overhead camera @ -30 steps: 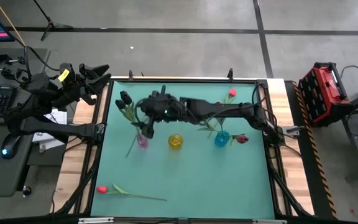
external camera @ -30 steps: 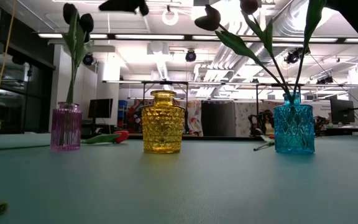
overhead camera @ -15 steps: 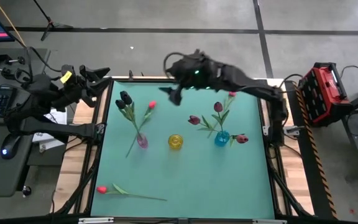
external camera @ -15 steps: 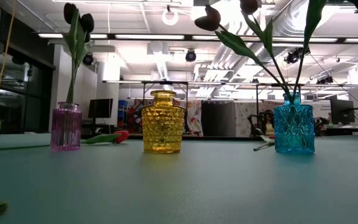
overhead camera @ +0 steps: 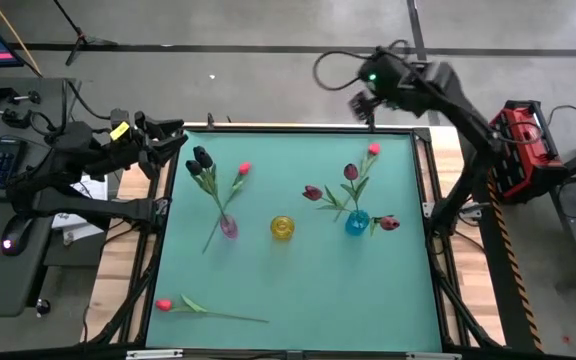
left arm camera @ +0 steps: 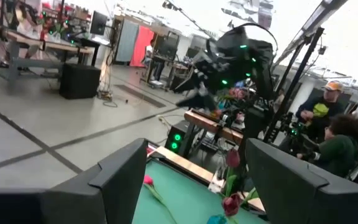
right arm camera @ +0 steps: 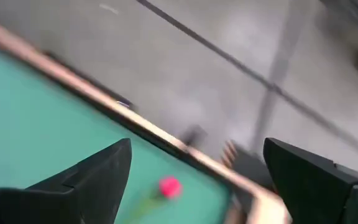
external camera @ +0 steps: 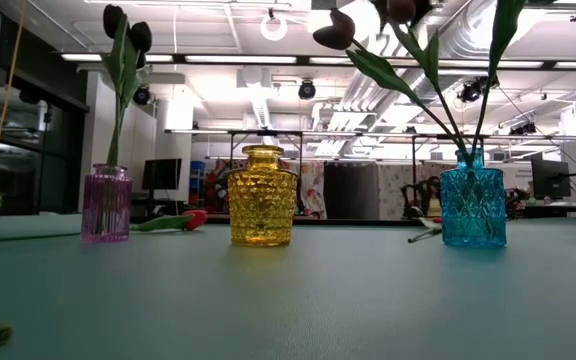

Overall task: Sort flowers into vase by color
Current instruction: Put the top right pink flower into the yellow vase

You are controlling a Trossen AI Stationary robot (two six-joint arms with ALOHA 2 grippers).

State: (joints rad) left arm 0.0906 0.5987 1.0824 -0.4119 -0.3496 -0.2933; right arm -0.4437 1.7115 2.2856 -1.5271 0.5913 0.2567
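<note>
A pink vase [overhead camera: 228, 227] holds dark tulips [overhead camera: 200, 160]. A yellow vase [overhead camera: 282, 227] stands empty in the middle. Maroon tulips [overhead camera: 313, 192] stand in a blue vase [overhead camera: 357, 222]. One red-pink tulip [overhead camera: 244, 169] lies on the mat beside the pink vase. Another [overhead camera: 373, 150] lies near the far edge, and a third [overhead camera: 163, 303] lies near the near-left corner. My right gripper [overhead camera: 361, 100] is open, raised above the table's far edge. My left gripper [overhead camera: 176, 140] is open and waits off the far-left corner.
A wooden rim [overhead camera: 448, 180] frames the green mat [overhead camera: 308, 290], whose near half is bare apart from the lying tulip. A red toolbox [overhead camera: 523, 145] stands right of the table. People [left arm camera: 334, 130] sit beyond the table in the left wrist view.
My right arm has swung up and away from above the pink vase, toward the far edge and to the right, and now hangs over the far rim. The flowers and vases have stayed where they were.
</note>
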